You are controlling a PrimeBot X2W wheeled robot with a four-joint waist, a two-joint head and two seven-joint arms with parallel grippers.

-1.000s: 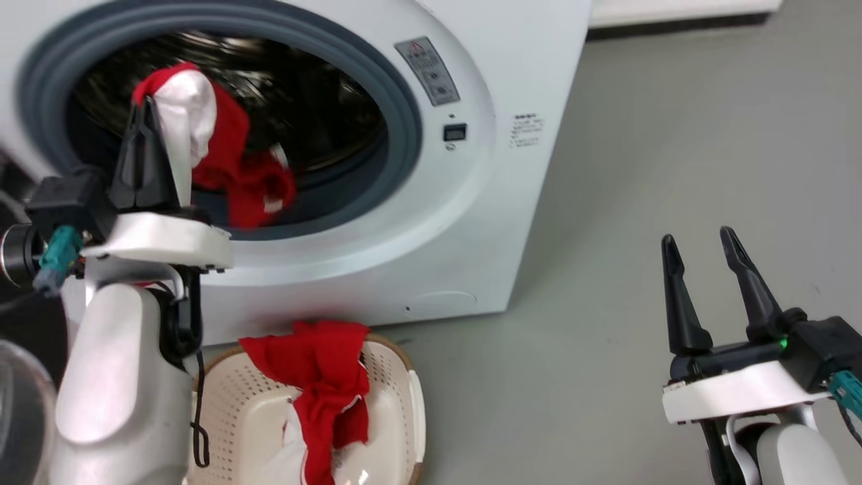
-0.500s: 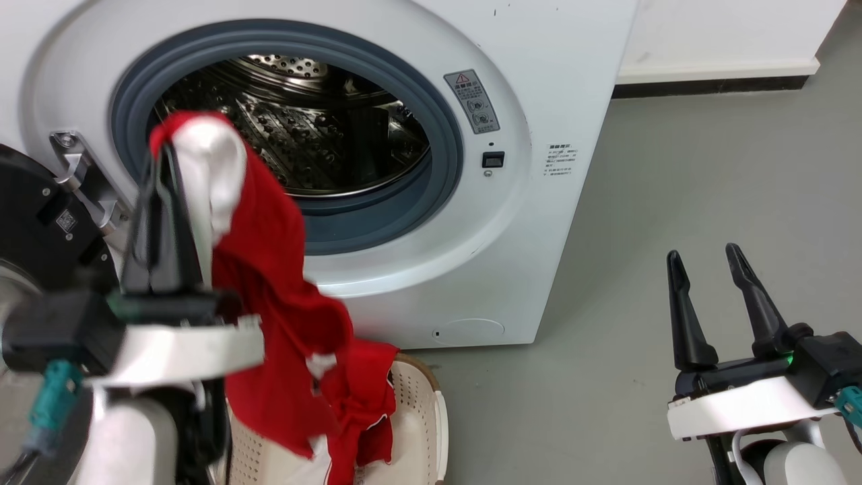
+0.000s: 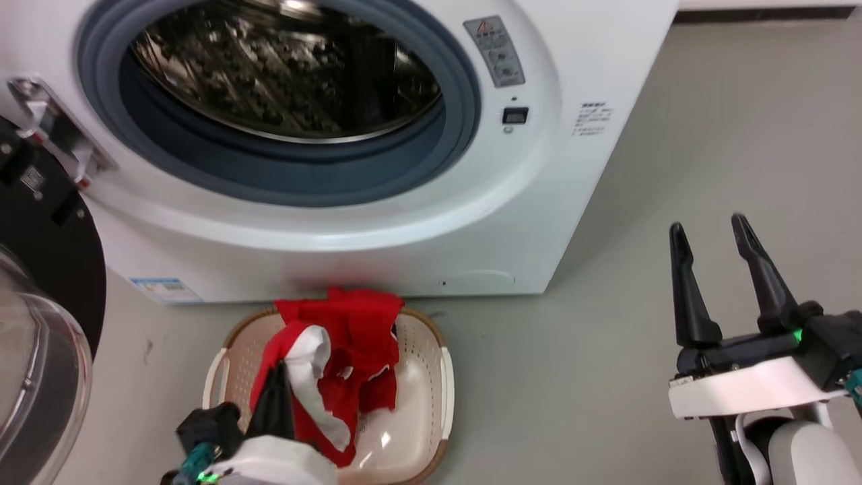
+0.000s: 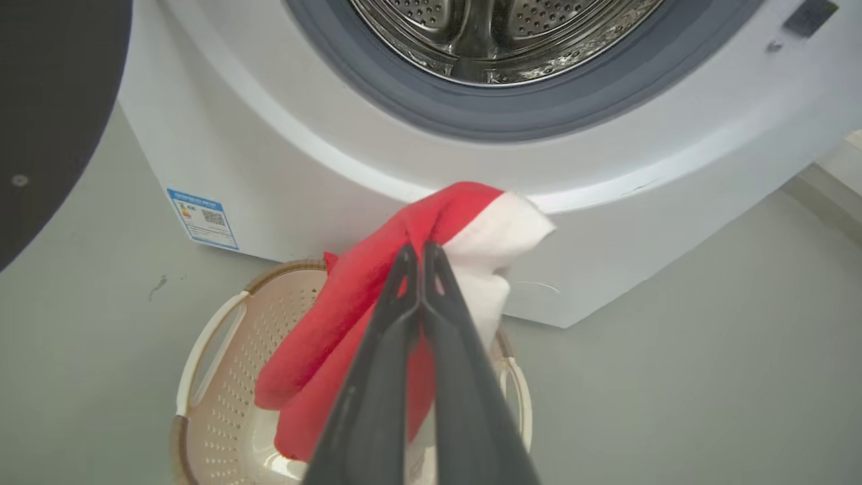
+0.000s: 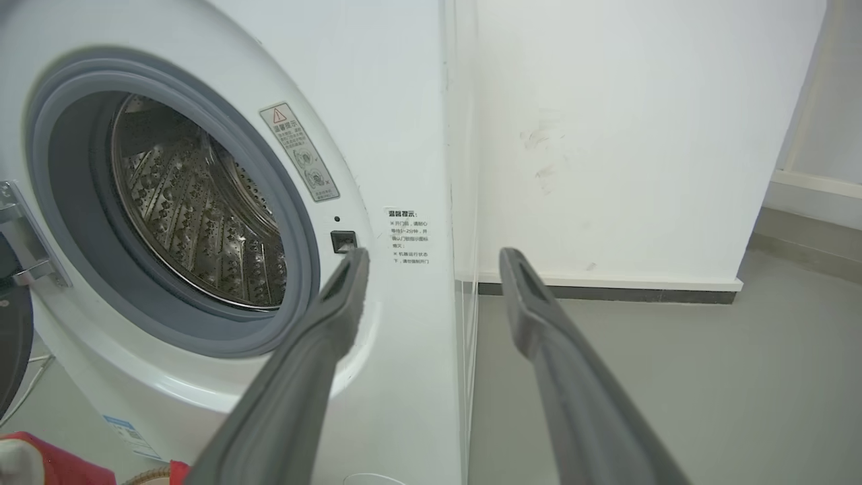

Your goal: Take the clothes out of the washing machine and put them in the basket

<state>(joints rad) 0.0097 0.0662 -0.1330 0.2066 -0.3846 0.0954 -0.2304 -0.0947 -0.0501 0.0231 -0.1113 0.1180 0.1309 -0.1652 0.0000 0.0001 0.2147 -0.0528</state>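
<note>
The left gripper (image 4: 417, 252) has its 2 fingers (image 4: 394, 337) pressed together on a fold of 1 red-and-white garment (image 4: 337, 316). The cloth trails from the tips with its long axis running down into the basket (image 3: 446, 384), which lies directly beneath and just ahead of them, close against the foot of the washing machine (image 3: 471, 222). A second red garment (image 3: 367, 323) drapes over the basket's far rim. Parting the fingers here should drop the cloth inside. The right gripper (image 3: 708, 225), fingers spread wide and empty, stands well apart from the basket.
</note>
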